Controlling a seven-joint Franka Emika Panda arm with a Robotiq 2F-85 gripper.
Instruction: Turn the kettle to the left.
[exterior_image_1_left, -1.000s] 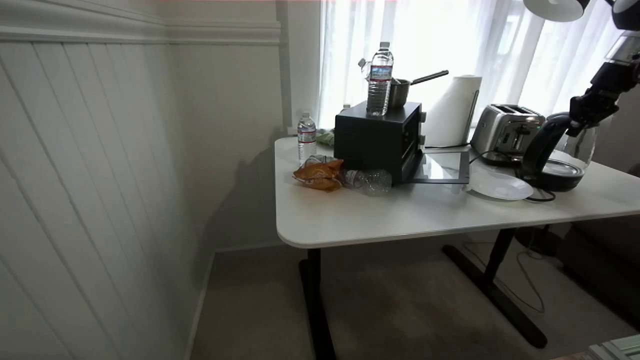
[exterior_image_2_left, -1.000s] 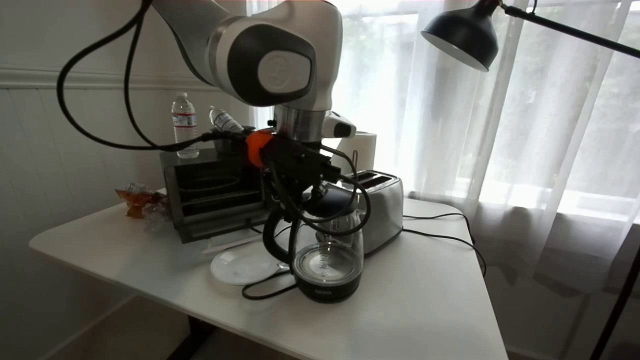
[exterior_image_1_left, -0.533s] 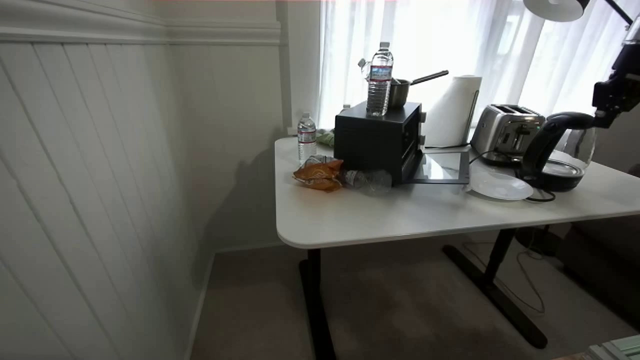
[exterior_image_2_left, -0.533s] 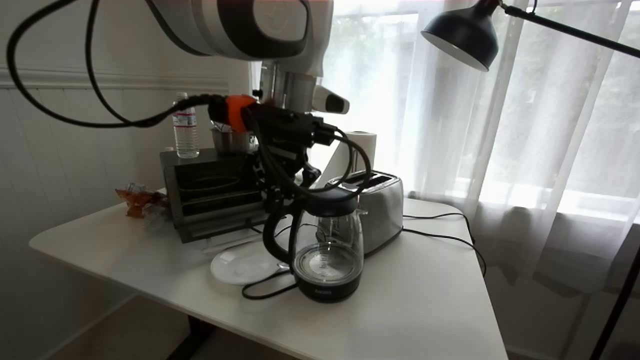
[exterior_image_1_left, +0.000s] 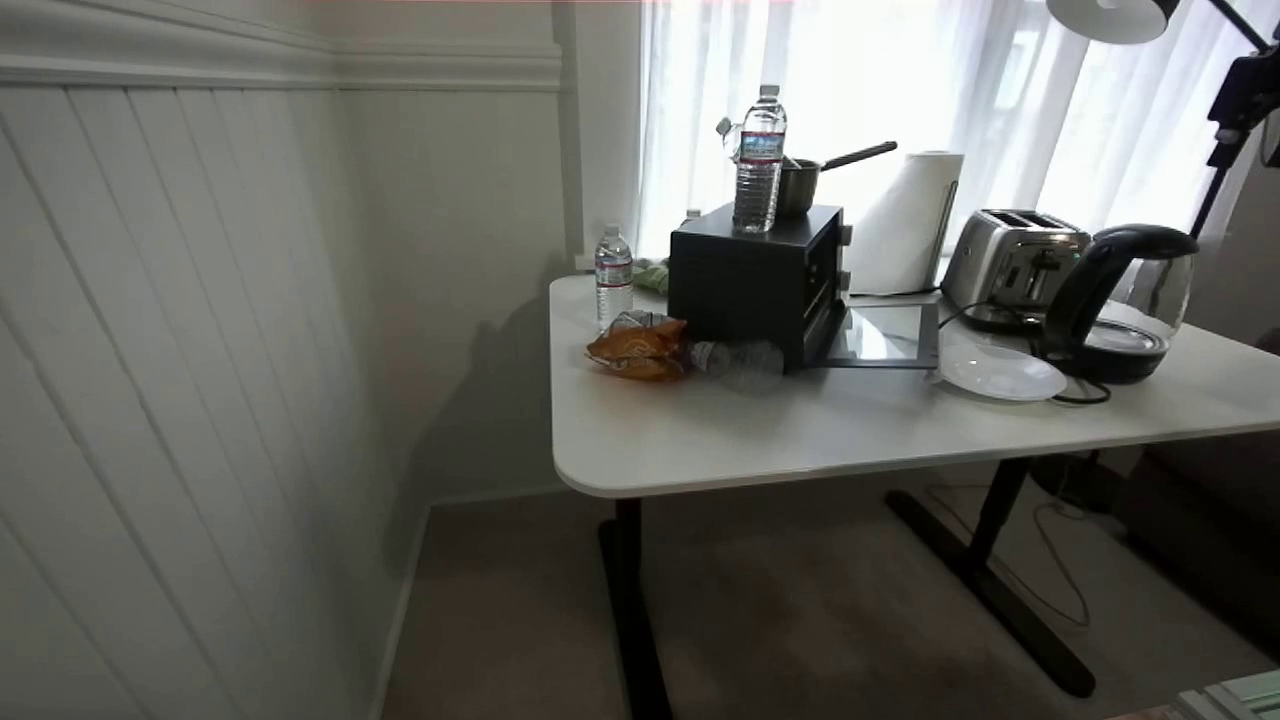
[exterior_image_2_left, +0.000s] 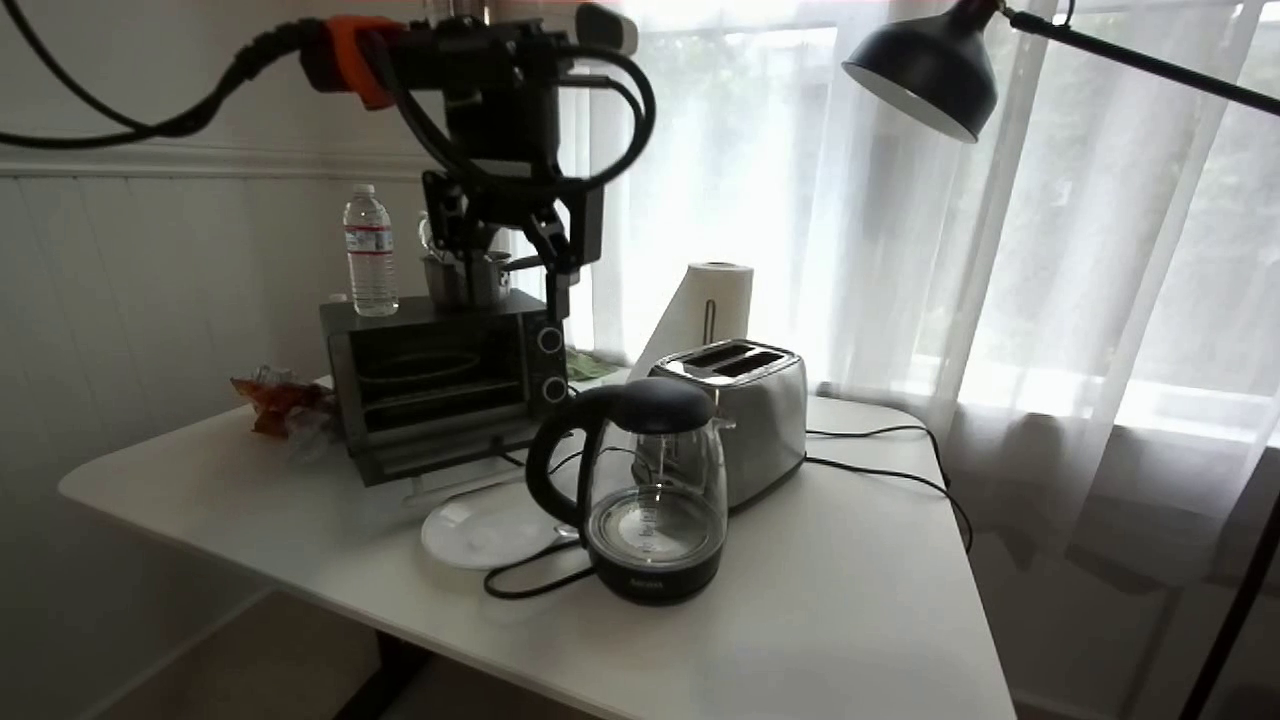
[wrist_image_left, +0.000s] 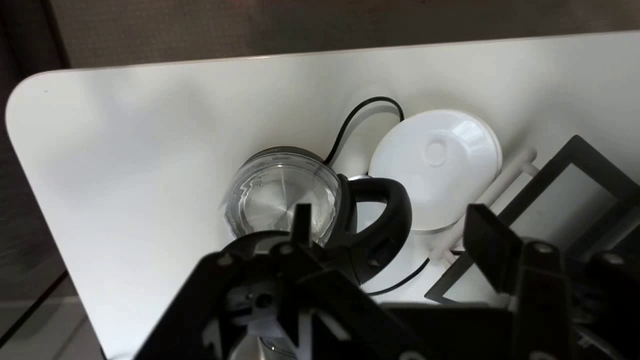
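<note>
The kettle (exterior_image_2_left: 655, 520) stands upright on the white table, with a clear body, black lid and black base. Its black loop handle (exterior_image_2_left: 560, 455) points toward the white plate. Both exterior views show it, the kettle (exterior_image_1_left: 1115, 365) being near the right side in the first and near the middle in the second. My gripper (exterior_image_2_left: 512, 290) hangs open above the table, higher than the kettle and apart from it. Seen from the wrist, the gripper (wrist_image_left: 390, 215) has widely spread fingers with nothing held between them. Below, the kettle (wrist_image_left: 282, 190) shows at the left finger, which covers part of its lid.
A silver toaster (exterior_image_2_left: 765, 420) stands right behind the kettle. A white plate (exterior_image_2_left: 480, 535) and a black cord (exterior_image_2_left: 530, 592) lie beside it. The black toaster oven (exterior_image_2_left: 430, 400), its door down, bears a pot (exterior_image_2_left: 465, 282) and a water bottle (exterior_image_2_left: 370, 255). A lamp (exterior_image_2_left: 930, 75) hangs above.
My gripper has risen from beside the kettle's handle and lid, moving up and away from it, and its fingers have spread. The kettle itself has not visibly moved.
</note>
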